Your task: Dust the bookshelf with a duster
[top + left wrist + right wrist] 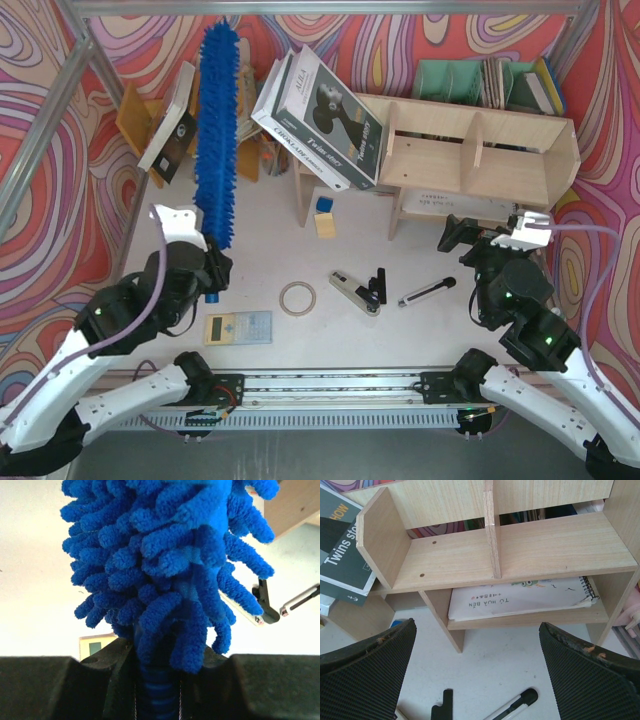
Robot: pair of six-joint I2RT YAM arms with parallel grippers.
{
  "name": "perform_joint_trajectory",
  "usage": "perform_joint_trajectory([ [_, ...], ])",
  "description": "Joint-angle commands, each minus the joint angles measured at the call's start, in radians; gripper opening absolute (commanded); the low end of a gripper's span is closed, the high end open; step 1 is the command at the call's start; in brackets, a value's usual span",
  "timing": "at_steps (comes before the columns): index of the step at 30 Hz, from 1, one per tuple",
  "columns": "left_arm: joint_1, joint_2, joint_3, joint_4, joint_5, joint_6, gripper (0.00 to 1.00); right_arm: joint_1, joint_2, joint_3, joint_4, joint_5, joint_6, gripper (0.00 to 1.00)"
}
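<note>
While L tool (214, 270) grips duster (216, 130) by its handle, R tool (477, 666) gapes wide, facing bookshelf (545, 545).

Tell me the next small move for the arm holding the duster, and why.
Probably swing the left tool rightward, carrying the duster toward the bookshelf. The tool is shut on the duster's handle, and the fluffy head points away from the arms, left of the bookshelf and apart from it. No dusting contact exists yet, and the upper tier's right compartments lie bare.
</note>
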Motion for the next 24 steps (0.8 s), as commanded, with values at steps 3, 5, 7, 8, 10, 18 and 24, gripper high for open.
perform_joint_trajectory([
  [3,0.002,-0.077,0.044,0.096,-0.022,0.142,0.00,0.004,0.012,0.019,-0.004,-0.011,0.021,0.99],
  [5,0.002,-0.130,0.041,0.141,0.016,0.176,0.00,0.004,0.019,0.028,-0.014,-0.020,0.028,0.99],
  [7,0.002,-0.163,0.048,0.155,0.029,0.200,0.00,0.004,0.032,0.047,-0.038,-0.028,0.044,0.99],
  [8,0.002,-0.171,0.057,0.155,0.038,0.212,0.00,0.004,0.040,0.057,-0.052,-0.032,0.054,0.99],
  [10,0.002,-0.176,0.073,0.149,0.056,0.231,0.00,0.004,0.054,0.074,-0.070,-0.040,0.069,0.99],
  [18,0.002,-0.080,0.139,0.212,0.239,0.275,0.00,0.004,0.081,0.156,-0.117,-0.134,0.154,0.99],
  [24,-0.013,0.042,0.164,0.335,0.394,0.284,0.00,0.004,0.109,0.232,-0.104,-0.261,0.203,0.99],
])
